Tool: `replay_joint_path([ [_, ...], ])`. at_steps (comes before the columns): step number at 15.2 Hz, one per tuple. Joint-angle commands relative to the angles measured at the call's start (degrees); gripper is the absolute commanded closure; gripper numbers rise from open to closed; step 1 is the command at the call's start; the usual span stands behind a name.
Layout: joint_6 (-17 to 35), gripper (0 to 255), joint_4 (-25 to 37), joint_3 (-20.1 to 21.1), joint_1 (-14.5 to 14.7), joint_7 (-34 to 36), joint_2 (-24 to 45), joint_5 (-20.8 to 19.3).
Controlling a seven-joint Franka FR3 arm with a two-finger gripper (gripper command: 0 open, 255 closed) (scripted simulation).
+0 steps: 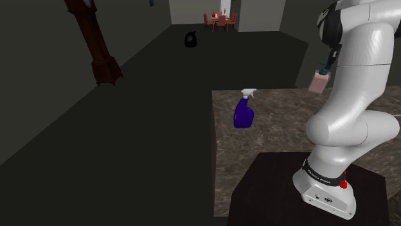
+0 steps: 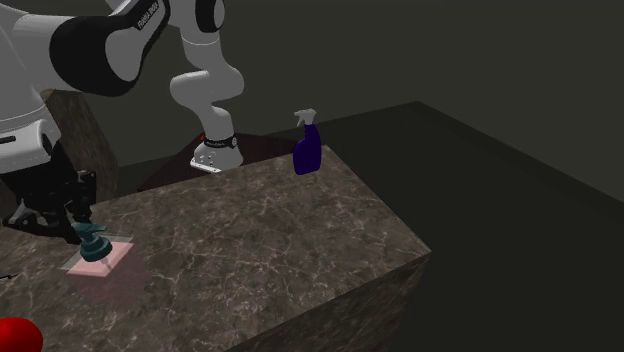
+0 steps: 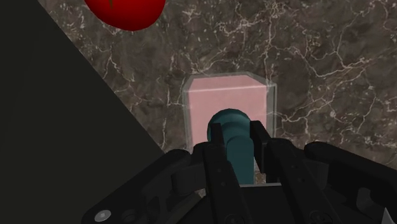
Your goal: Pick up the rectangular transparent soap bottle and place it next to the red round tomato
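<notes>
In the second exterior view, a red round tomato (image 2: 15,335) sits at the far left on the dark, white-veined marble table (image 2: 280,250). Near it to the right, apart from it, is the rectangular transparent pink soap bottle (image 2: 100,258) with a teal pump top. The black two-finger end effector (image 2: 88,228) comes down on it from above. In the wrist view its fingers (image 3: 216,139) are closed on the teal pump, one on each side, with the pink bottle body (image 3: 226,102) below them and the tomato (image 3: 125,13) beyond. Whether the bottle's base touches the table cannot be told. Farther right, near the table's far corner, stands a dark blue spray bottle (image 2: 307,152) with a pale trigger head, well apart from the soap bottle.
</notes>
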Motion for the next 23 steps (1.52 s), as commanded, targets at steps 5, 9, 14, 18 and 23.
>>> replay_joint_path([
  [5, 4.26, 255, -3.52, 0.39, 0.01, -0.6, 0.91, 0.8],
  [9, 6.97, 255, -5.59, 0.73, -0.05, -1.02, 1.73, 1.48],
  [14, 9.27, 255, -7.2, 1.09, -0.17, -1.45, 2.59, 2.18],
  [18, 9.27, 255, -7.19, 1.08, -0.17, -1.46, 2.6, 2.19],
  [23, 9.41, 0, -7.39, 1.05, -0.17, -1.53, 2.53, 2.18],
])
